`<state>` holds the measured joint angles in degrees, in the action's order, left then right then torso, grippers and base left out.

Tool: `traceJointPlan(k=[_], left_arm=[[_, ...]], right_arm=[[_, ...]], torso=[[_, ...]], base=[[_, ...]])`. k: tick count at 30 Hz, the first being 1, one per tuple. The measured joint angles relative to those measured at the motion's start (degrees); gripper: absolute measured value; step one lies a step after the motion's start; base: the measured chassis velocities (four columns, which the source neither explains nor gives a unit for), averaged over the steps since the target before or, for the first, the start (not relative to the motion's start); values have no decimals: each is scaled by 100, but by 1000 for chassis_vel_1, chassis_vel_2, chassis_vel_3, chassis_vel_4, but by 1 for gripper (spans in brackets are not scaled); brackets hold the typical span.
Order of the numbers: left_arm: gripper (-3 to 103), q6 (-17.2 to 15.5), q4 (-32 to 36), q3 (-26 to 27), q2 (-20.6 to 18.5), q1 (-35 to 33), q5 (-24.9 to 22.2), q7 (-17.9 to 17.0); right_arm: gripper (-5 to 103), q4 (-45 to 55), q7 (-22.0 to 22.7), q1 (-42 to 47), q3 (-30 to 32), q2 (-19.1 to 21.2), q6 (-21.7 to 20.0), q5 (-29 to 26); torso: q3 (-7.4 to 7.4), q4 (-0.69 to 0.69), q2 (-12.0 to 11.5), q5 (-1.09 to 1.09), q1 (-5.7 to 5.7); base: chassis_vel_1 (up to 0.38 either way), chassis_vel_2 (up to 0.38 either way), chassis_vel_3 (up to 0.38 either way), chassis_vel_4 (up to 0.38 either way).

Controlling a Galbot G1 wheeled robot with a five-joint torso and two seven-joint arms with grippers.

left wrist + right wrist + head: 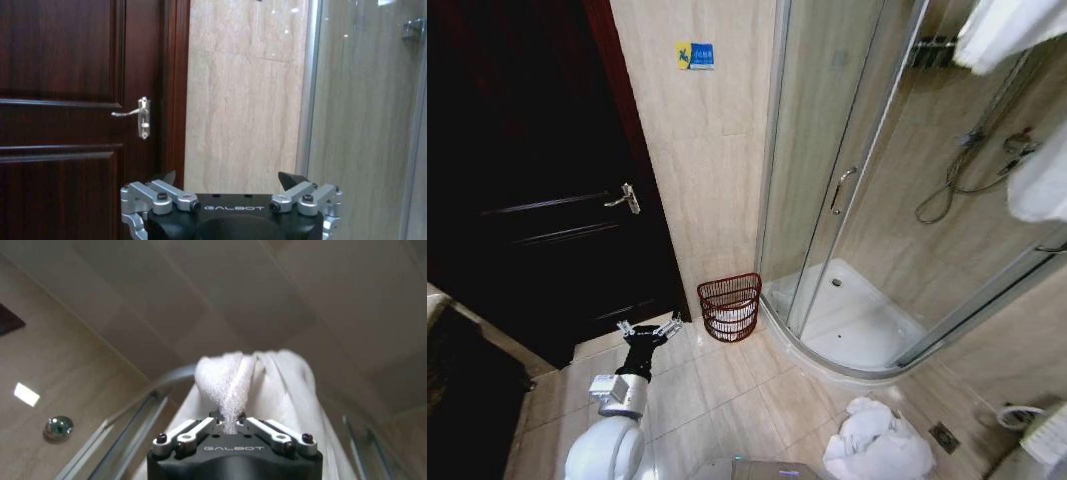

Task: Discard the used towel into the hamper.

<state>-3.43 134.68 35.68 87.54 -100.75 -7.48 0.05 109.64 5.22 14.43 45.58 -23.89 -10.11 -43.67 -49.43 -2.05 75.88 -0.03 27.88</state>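
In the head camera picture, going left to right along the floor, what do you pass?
Left gripper, open, by the dark door → hamper against the tiled wall → shower tray behind the glass → white towel, bunched low near the shower's curb.

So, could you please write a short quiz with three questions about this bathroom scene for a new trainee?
1. True or false: the right gripper is shut on the white towel.
2. Where does the hamper stand? A) inside the shower tray B) on the floor, against the wall between the dark door and the shower door C) under the left gripper
3. Fill in: the left gripper's fingers are ____ and hold nothing.

Key: 1 true; 2 B; 3 open.
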Motion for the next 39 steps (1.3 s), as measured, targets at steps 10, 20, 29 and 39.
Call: traceJointPlan(k=[10,20,29,39], left_arm=[[100,0,0,0,0,1,0,0],[100,0,0,0,1,1,0,0],[100,0,0,1,1,1,1,0],[100,0,0,0,0,1,0,0]], right_arm=[[4,1058,224,2705,2173,-217,274,-143],[4,1842,258,4151,2492,-1552,789,464],[4,2173,-80,5356,2362,-2967,1474,1334],[4,2455,-244,6145,1690,-3964,1993,2139]], torso=[[1,5,1,0,-1],[1,3,1,1,0],[1,1,0,3,0],[1,2,1,2,-1]], base=[[0,0,0,0],[0,0,0,0],[0,0,0,0],[0,0,0,0]])
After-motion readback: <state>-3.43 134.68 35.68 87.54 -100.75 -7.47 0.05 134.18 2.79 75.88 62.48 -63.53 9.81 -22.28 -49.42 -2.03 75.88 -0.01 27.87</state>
